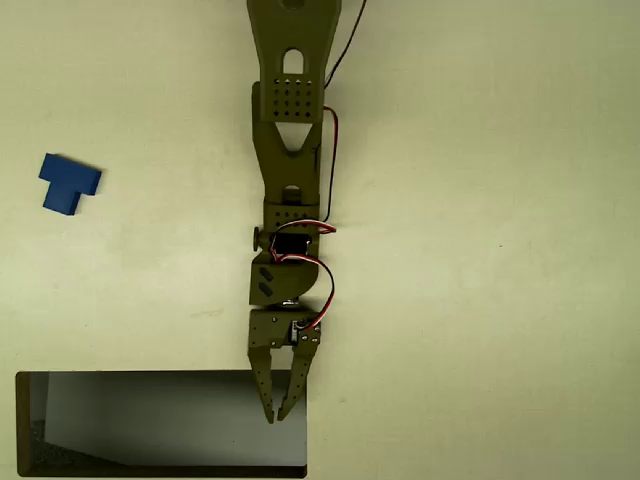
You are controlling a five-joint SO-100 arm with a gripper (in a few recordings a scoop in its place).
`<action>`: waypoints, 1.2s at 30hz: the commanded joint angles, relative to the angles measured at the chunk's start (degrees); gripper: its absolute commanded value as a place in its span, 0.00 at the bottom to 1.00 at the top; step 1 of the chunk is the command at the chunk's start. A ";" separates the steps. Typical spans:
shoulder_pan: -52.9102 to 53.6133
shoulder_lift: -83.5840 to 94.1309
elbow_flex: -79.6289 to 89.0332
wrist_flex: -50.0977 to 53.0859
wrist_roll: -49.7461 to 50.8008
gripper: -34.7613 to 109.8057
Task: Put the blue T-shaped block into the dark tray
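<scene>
In the overhead view the olive arm's gripper (279, 412) hangs over the right end of the dark tray (24, 425), its fingers drawn nearly together at the tips and apparently holding nothing. The blue T-shaped block (68, 185) lies well apart on the pale table (500, 300), upper left. The likely failure is a bad approach: fingers descending unopened, or misaligned with the T's stem, would shove the block aside.

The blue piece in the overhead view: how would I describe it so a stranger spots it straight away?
Start from the olive arm running down the middle of the pale table, then look far left. There the blue T-shaped block lies alone, well above the dark tray. It is the only bright blue thing.
</scene>
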 commanded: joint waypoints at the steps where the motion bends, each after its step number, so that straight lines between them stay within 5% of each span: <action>1: -0.53 0.44 0.79 -0.88 -0.26 0.24; 20: -0.53 0.62 -2.72 4.83 3.34 0.24; 23: 0.26 5.89 -10.20 20.92 10.46 0.24; 28: 4.75 29.79 -14.94 64.16 17.93 0.24; 32: 9.84 53.96 -4.31 96.59 14.24 0.24; 36: 16.00 76.55 26.89 111.62 5.10 0.24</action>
